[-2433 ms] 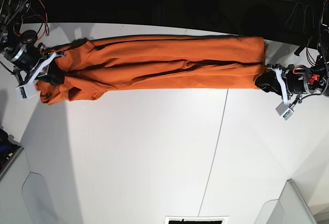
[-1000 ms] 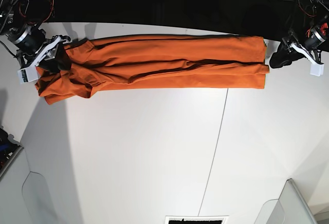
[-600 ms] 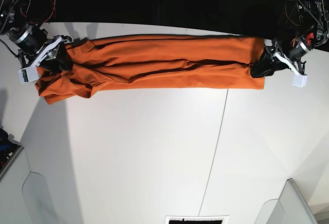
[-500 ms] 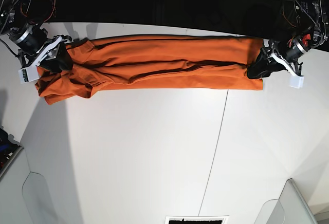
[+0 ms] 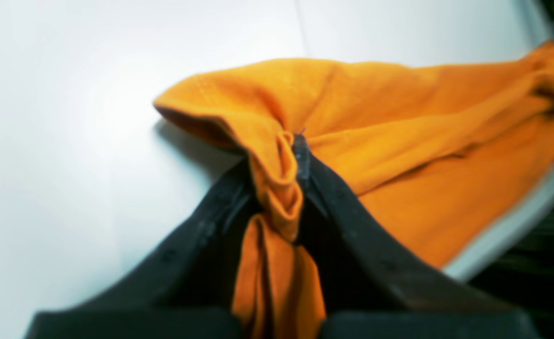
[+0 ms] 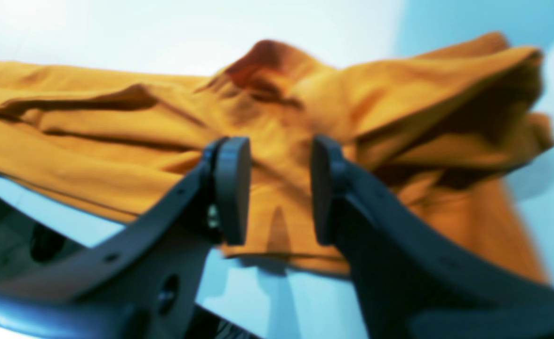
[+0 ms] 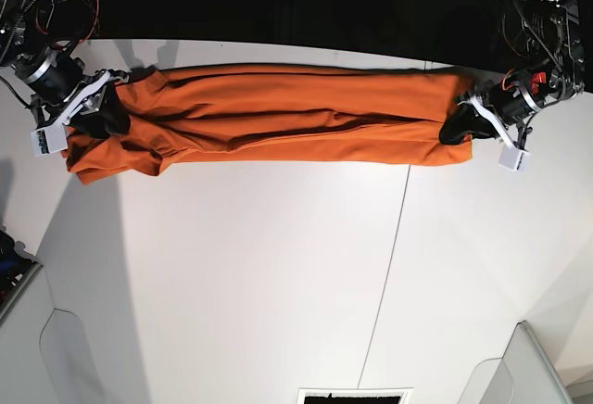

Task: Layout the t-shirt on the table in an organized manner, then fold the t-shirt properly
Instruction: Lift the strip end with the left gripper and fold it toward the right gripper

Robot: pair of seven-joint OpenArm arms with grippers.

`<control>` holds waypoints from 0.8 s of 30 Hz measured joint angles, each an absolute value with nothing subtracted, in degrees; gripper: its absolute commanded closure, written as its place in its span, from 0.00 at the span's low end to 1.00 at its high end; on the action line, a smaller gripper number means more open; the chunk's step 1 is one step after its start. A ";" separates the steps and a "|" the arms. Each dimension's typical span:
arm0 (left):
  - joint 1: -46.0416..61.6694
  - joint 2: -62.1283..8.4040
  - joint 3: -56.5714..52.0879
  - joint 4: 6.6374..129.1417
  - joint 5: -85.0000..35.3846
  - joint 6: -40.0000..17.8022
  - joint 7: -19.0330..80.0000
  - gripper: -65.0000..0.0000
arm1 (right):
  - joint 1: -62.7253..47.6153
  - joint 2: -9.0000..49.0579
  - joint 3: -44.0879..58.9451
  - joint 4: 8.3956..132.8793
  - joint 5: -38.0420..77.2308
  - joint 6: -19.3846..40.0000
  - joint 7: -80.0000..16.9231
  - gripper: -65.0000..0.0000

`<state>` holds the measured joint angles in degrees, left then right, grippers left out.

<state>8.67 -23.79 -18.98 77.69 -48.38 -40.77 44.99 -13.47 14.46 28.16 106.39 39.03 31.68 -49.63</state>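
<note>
Left gripper [image 5: 290, 160] pinches t-shirt [image 5: 399, 117] hem.

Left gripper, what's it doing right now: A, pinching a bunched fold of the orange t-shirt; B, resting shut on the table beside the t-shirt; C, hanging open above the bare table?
A: the left gripper is closed with a bunched fold of the t-shirt squeezed between its black fingers.

One orange t-shirt [image 7: 287, 117] lies on one white table [image 7: 278, 274], which is crossed by one thin dark seam line [image 7: 387, 274]. Two robot arms are in view, each with one end effector: left end effector [image 7: 456, 130], right end effector [image 7: 100, 107].
</note>
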 measured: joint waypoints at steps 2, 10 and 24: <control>6.83 -25.12 -19.97 77.49 -45.43 -40.12 45.21 1.00 | -13.45 14.46 28.16 106.39 39.00 31.68 -49.36 0.66; 0.45 -33.39 -20.12 80.20 -44.42 -39.64 47.88 1.00 | -12.78 14.44 28.16 106.39 39.13 31.68 -49.08 0.66; 4.75 -24.86 -2.92 103.28 -43.72 -39.68 51.79 1.00 | -12.53 14.46 28.16 106.39 38.96 31.68 -48.86 0.66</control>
<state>4.75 -24.86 -2.92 103.28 -43.72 -39.68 51.79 -12.53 14.46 28.16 106.39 38.96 31.68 -48.86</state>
